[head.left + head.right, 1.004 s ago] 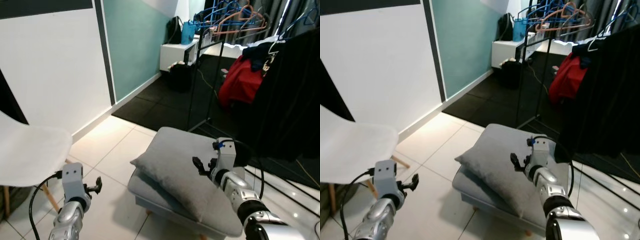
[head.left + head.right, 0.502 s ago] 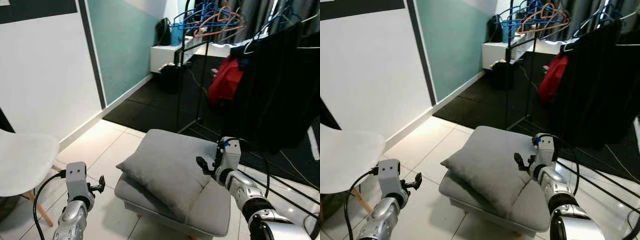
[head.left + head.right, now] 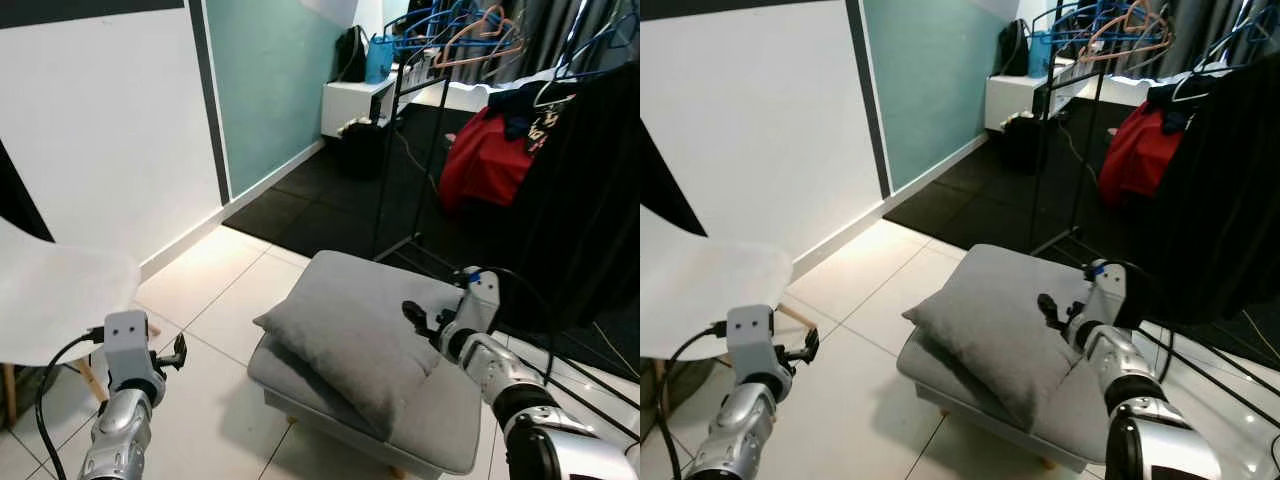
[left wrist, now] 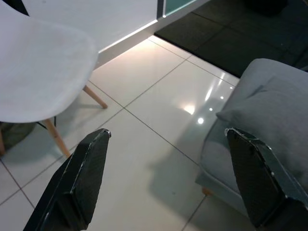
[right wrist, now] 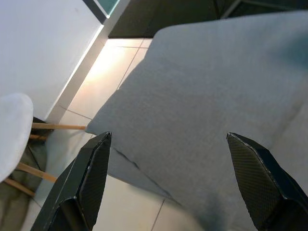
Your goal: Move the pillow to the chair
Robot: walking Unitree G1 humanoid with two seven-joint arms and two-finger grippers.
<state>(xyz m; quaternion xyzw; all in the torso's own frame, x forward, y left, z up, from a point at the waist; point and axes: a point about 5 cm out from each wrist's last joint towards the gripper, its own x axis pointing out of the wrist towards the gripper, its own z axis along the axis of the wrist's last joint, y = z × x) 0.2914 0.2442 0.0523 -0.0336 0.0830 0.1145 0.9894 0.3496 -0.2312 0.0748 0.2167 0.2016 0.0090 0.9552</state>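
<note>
A stretch of bare white tile floor (image 3: 215,300) lies between the chair (image 3: 55,300) on my left and the grey footstool (image 3: 450,425) on my right, so there is open room across the middle. The white wall (image 3: 110,130) with its black stripe closes off the far left. Behind the footstool a black clothes rack (image 3: 400,150) stands on dark flooring, hung with a red garment (image 3: 485,165) and black clothes that crowd in near my right arm.

The pillow (image 3: 345,345) is grey, square and soft, lying slightly askew on top of the footstool with one corner jutting past the stool's edge toward the chair. It sits well apart from the chair's white seat, which rests on wooden legs.

My left end effector (image 3: 170,357) hangs low over the tiles near the chair, fingers spread and holding nothing. My right end effector (image 3: 425,322) hovers just above the pillow's right side, also released, its fingers (image 5: 257,183) apart with the pillow's fabric showing between them.

Compared with half a second ago, my view has swung back toward the left, so more of the chair and wall show. The pillow lies as it did on the footstool, and my right end effector remains over it, ungrasped.
</note>
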